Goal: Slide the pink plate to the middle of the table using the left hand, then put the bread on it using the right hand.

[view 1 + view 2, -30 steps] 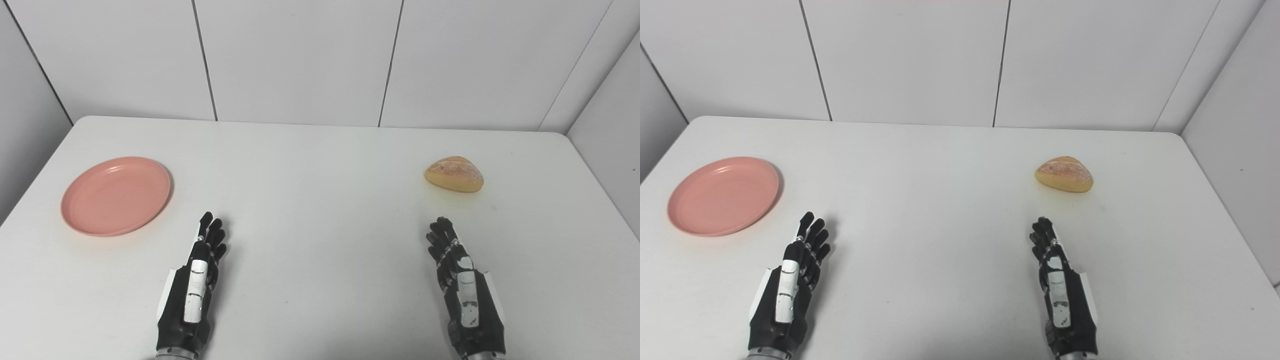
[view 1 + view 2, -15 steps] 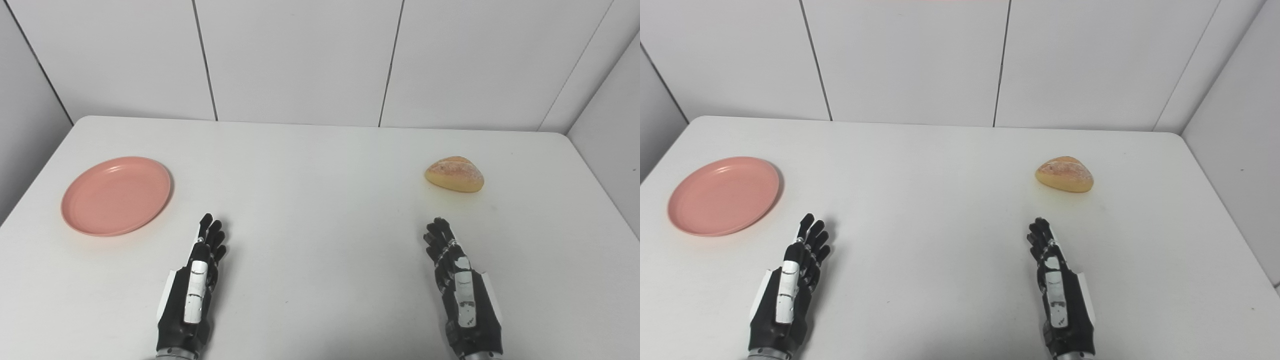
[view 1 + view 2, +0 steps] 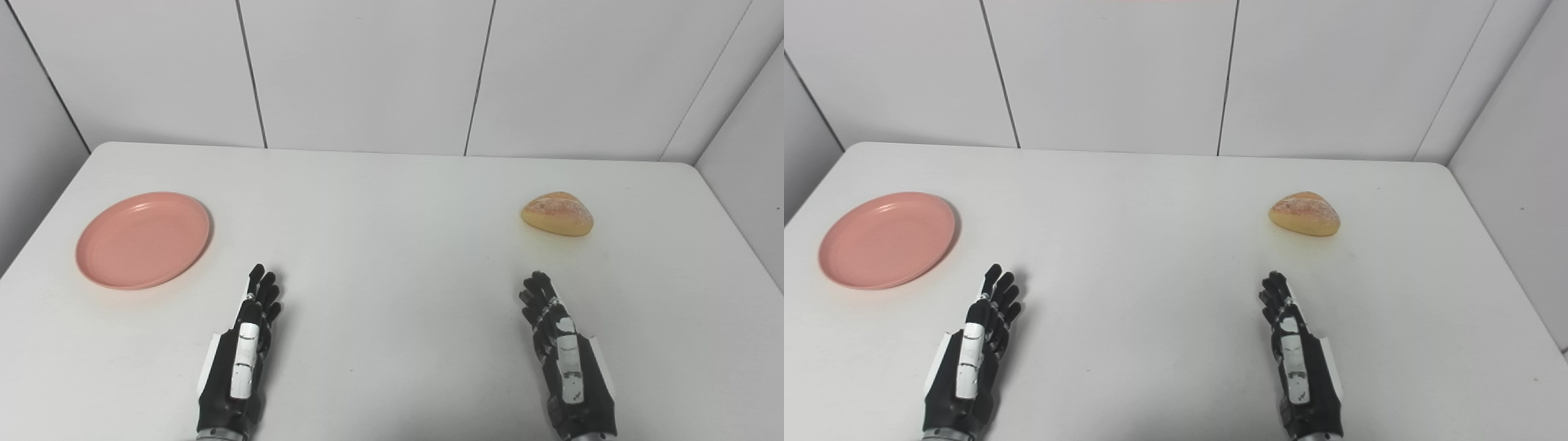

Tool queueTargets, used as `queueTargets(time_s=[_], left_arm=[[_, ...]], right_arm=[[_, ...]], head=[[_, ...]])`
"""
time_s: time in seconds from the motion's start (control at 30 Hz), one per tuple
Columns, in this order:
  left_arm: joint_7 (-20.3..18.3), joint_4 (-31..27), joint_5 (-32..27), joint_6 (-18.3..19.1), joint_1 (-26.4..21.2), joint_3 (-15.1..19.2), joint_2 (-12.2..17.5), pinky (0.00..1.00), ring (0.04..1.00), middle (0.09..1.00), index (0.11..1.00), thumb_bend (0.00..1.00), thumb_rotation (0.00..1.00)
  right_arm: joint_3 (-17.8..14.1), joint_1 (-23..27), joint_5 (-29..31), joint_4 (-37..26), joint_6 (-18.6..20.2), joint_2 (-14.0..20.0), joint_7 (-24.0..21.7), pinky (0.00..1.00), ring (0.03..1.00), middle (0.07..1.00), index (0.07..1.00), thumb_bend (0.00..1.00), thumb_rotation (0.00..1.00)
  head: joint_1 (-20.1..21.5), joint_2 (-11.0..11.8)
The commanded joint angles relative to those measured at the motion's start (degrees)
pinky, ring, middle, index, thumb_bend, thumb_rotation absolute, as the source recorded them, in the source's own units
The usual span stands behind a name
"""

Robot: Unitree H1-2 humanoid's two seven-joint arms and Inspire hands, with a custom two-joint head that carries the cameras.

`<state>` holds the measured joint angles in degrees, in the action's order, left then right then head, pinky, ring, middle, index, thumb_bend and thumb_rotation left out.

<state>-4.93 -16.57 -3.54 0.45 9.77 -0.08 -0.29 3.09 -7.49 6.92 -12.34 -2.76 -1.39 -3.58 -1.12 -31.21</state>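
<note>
You have a round pink plate point(image 3: 142, 239) near the table's point(image 3: 392, 196) left edge; both your left hand point(image 3: 240, 361) and right hand point(image 3: 566, 364) lie empty, fingers extended.

Two black robot hands with white panels

The left hand point(image 3: 239, 367) and the right hand point(image 3: 569, 367) are cased in glossy black, with slim segmented black fingers. A narrow white strip is set along the back of each, a white plate flanks the outer edge, and a metallic grey cuff is seen at each wrist.
</note>
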Motion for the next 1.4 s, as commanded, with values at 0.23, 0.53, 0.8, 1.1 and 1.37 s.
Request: queueTargets(time_s=[0.23,0.53,0.8,1.1,1.37], left_arm=[[3.29,3.2,3.87,-7.05,1.59,-3.32,-2.63,1.0,1.0,1.0,1.0,0.66,1.0],[6.07,8.03,6.62,-10.65,0.15,-5.21,-2.49,1.0,1.0,0.994,1.0,0.67,0.99],[6.74,11.7,7.44,-13.2,-1.03,-5.13,-2.23,1.0,0.993,0.975,1.0,0.71,0.97],[6.75,13.76,7.85,-14.63,-1.74,-5.01,-2.22,1.0,0.98,0.966,1.0,0.7,0.96],[6.21,12.93,6.7,-14.3,-1.64,-4.74,-1.97,1.0,0.981,0.972,1.0,0.7,0.95]], right_arm=[[-2.35,-0.11,4.39,2.02,-4.56,3.41,-3.58,1.0,0.992,0.982,0.983,0.87,1.0],[-3.43,0.84,5.55,7.01,-8.11,4.42,-5.51,1.0,1.0,1.0,1.0,0.87,1.0],[-3.59,1.81,5.67,10.36,-10.17,4.36,-6.25,1.0,1.0,1.0,1.0,0.88,1.0],[-3.54,2.58,5.5,12.21,-10.97,4.4,-6.14,1.0,1.0,1.0,1.0,0.88,1.0],[-3.25,2.28,5.24,11.4,-10.54,4.3,-6.07,1.0,1.0,1.0,1.0,0.9,1.0]], head=[[-6.02,3.75],[-7.72,8.0],[-7.64,11.22],[-8.15,12.16],[-7.69,10.81]])
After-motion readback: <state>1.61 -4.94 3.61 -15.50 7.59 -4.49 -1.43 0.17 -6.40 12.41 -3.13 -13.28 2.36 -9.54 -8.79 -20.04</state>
